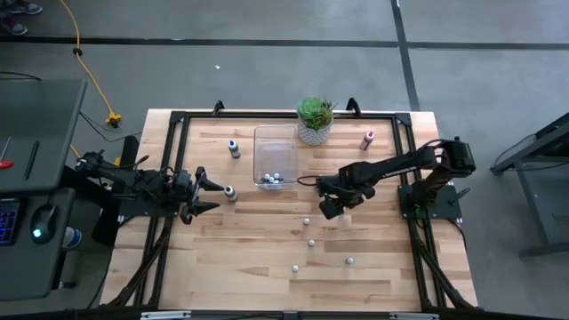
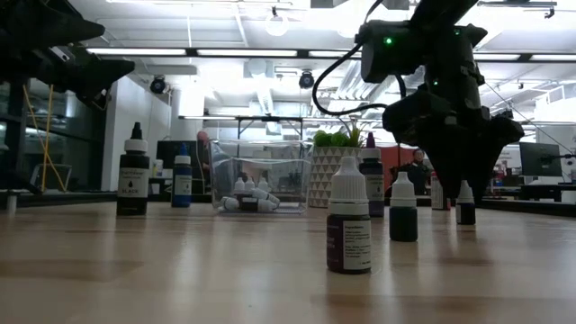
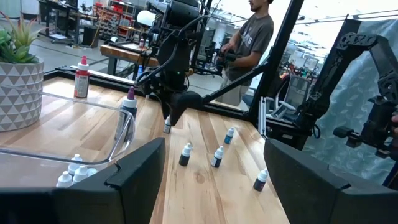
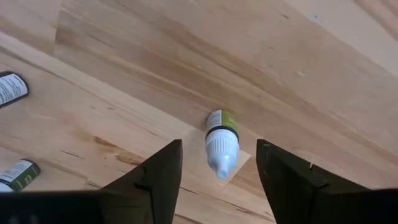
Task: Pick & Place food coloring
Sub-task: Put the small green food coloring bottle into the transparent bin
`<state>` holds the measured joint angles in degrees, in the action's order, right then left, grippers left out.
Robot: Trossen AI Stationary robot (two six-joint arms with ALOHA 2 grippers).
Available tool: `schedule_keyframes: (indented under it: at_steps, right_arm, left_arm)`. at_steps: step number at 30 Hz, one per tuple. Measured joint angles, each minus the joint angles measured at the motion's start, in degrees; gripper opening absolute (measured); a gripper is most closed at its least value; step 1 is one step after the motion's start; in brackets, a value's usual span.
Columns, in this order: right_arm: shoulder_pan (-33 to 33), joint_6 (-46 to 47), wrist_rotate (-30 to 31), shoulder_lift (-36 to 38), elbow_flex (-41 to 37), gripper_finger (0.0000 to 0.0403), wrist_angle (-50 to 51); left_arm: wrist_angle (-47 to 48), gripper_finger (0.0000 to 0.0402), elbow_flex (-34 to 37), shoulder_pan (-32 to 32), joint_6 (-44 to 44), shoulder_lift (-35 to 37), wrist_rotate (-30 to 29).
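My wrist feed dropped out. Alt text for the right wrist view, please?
The right gripper hangs open over a small white-capped dropper bottle standing on the wooden table, not yet gripped. Two more bottles sit at the frame's edge.

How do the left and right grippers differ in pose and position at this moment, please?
The left gripper reaches level in from the table's left side, while the right gripper points down over mid-table. A dropper bottle stands just ahead of the left gripper; the right gripper straddles a white-capped dropper bottle without touching it. Both are open.
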<state>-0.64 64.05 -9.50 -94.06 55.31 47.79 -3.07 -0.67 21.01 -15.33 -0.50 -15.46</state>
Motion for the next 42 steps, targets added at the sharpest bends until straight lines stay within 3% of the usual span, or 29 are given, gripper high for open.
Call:
schedule_keyframes:
  at_steps: [27, 42]
  right_arm:
    - [0.0, 0.0, -0.7, 0.0, 0.0, 0.0056, 0.0]
    - [0.0, -1.4, -5.1, 3.5, 0.4, 0.0048, -6.2]
  left_arm:
    - [0.0, 0.0271, 0.0, 0.0, 0.0, 0.0, 0.0]
    - [0.0, 0.0271, 0.0, 0.0, 0.0, 0.0, 0.0]
